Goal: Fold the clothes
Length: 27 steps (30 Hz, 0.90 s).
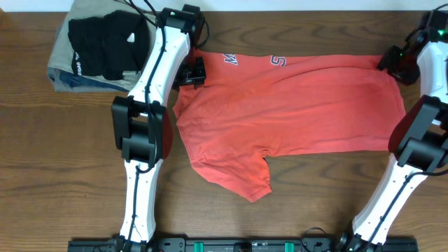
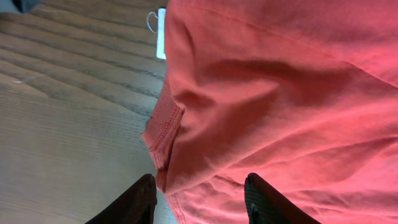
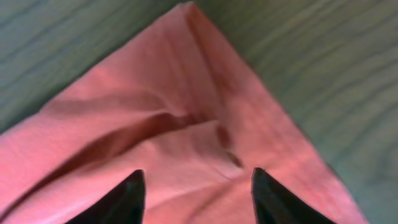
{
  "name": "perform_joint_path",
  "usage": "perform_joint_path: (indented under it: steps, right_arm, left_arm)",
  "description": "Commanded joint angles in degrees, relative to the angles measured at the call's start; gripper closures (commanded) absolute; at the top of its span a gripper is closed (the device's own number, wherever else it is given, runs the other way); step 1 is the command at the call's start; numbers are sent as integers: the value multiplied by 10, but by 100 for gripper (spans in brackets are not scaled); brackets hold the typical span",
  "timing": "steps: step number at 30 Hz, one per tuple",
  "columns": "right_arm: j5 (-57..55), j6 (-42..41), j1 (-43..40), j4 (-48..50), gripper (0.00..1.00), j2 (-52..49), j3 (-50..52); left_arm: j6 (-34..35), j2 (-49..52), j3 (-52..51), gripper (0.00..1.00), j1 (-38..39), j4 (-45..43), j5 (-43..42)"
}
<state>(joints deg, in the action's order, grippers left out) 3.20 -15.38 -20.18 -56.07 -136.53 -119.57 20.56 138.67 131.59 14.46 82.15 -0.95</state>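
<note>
Beside T-shirt (image 1: 294, 105), black garment (image 1: 108, 42) atop khaki garment (image 1: 61, 66)

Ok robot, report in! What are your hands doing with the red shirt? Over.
Left gripper astride T-shirt edge, grip unconfirmed. Right gripper open over its corner. T-shirt spread flat on table. Black garment off to the side, clear.

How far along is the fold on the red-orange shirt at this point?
Done: the red-orange cotton T-shirt with lettering lies flat, seemingly folded once, lettering cut off at its far edge. In hand: the left gripper straddles one end's edge, the right gripper the opposite corner, jaws apart, no grip evident. Left: one sleeve sticks out; further folds remain.
</note>
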Motion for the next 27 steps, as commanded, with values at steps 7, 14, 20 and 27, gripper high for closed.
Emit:
perform_joint_path:
  steps: [7,14,20,27]
  right_arm:
    - [-1,0,12,11,55,-41,2]
    - [-60,7,10,16,39,-40,-2]
    - [-60,11,5,19,37,-40,-5]
    - [-63,24,2,22,53,-40,-5]
  left_arm:
    - [-6,27,-3,53,-2,2,0]
    - [-19,28,-3,53,-2,0,0]
    - [-19,28,-3,53,-2,-4,0]
    - [-19,28,-11,53,-2,-8,0]
